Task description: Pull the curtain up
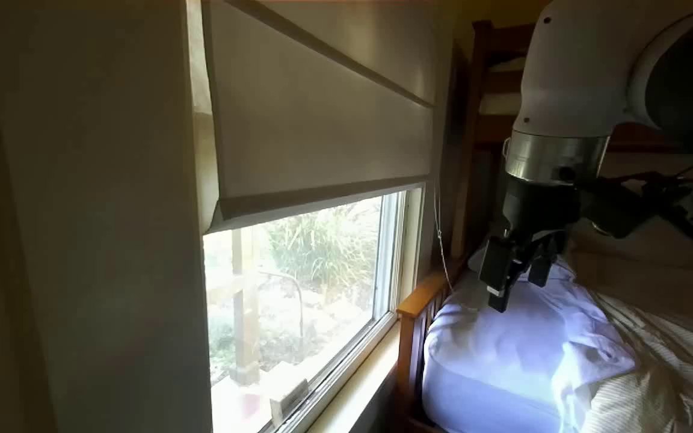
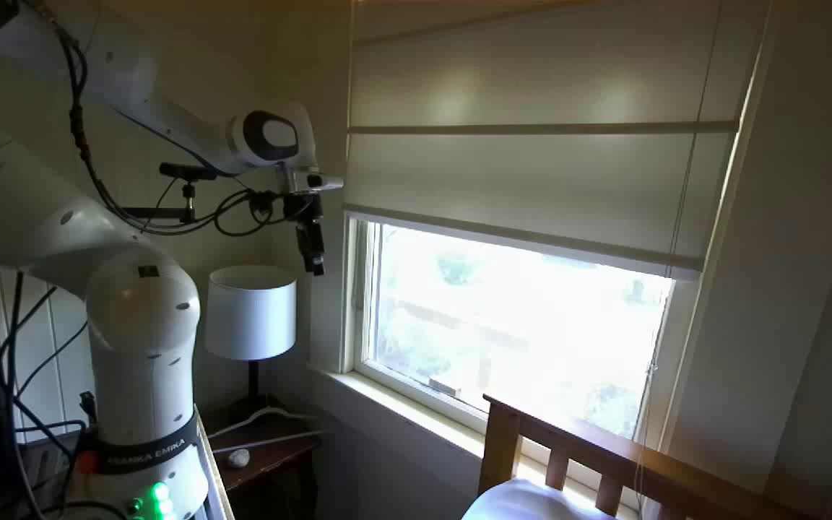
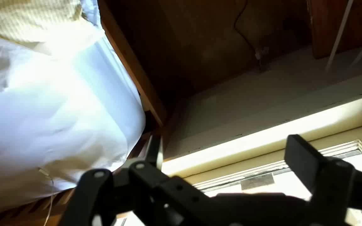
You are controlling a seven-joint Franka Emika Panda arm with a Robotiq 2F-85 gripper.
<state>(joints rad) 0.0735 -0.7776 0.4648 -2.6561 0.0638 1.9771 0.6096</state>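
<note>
The curtain, a beige-grey fabric shade with horizontal folds, hangs over the upper part of the window in both exterior views (image 1: pixel 322 126) (image 2: pixel 531 180). Its straight bottom edge runs across the window, with bare glass below. The curtain does not show in the wrist view. My gripper (image 1: pixel 518 293) points down and is apart from the curtain. In an exterior view the gripper (image 2: pixel 314 267) hangs left of the curtain, its tips lower than the curtain's near bottom corner. In the wrist view the gripper's fingers (image 3: pixel 226 153) are wide apart with nothing between them.
A thin cord (image 1: pixel 440 234) hangs beside the window to the bed; it also shows in an exterior view (image 2: pixel 652 368). A wooden bed rail (image 2: pixel 604 440) stands before the window, with white bedding (image 1: pixel 503 343). A white lamp (image 2: pixel 251 314) stands below the arm. The window sill (image 2: pixel 409 412) juts out.
</note>
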